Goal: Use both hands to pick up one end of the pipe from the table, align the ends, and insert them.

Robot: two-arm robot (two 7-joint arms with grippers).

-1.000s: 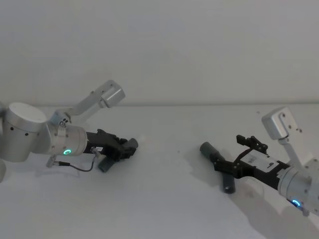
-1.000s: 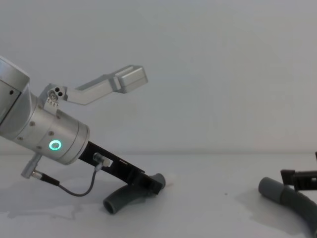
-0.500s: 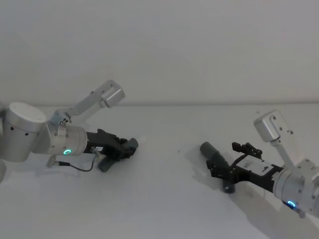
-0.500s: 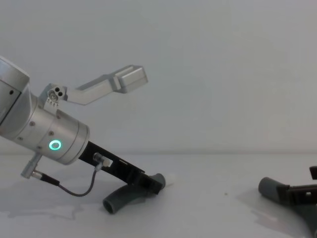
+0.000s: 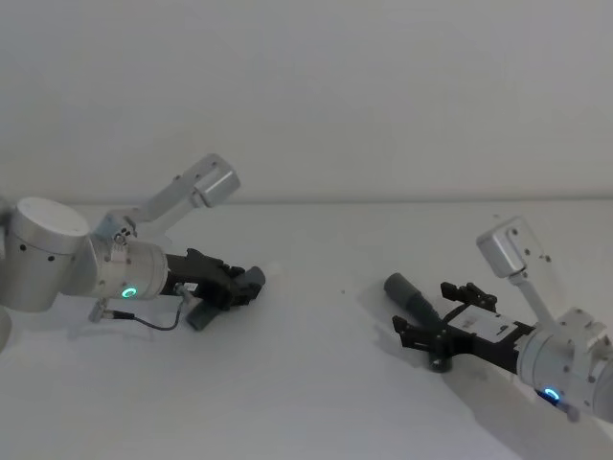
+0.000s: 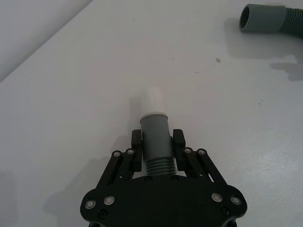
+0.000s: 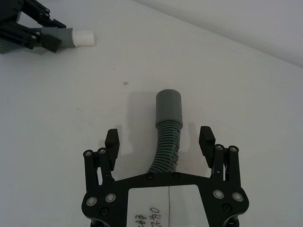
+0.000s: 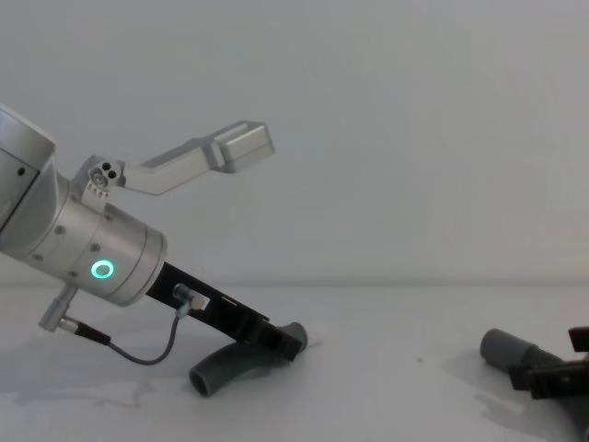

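On the white table [image 5: 316, 383], my left gripper [image 5: 241, 286] is shut on the short pipe piece [image 5: 204, 316], low over the left side. In the left wrist view its fingers [image 6: 137, 150] clamp the grey cuff [image 6: 155, 135], and the white tip [image 6: 154, 101] points forward beyond them. The longer ribbed piece [image 5: 406, 291] lies at the right, its plain socket cuff [image 7: 169, 107] pointing toward the left arm. My right gripper [image 5: 426, 311] is open, one finger [image 7: 112, 140] on each side of the ribbed hose [image 7: 165, 149], not touching it.
In the chest view the short piece [image 8: 224, 369] curves down to the table under the left gripper [image 8: 287, 343]. The longer piece's cuff [image 8: 505, 348] rests at the lower right, with the right gripper [image 8: 557, 376] to its right. A plain wall stands behind the table.
My right gripper has moved left and lower, coming down around the longer hose behind its cuff. The left arm and the short piece have not moved.
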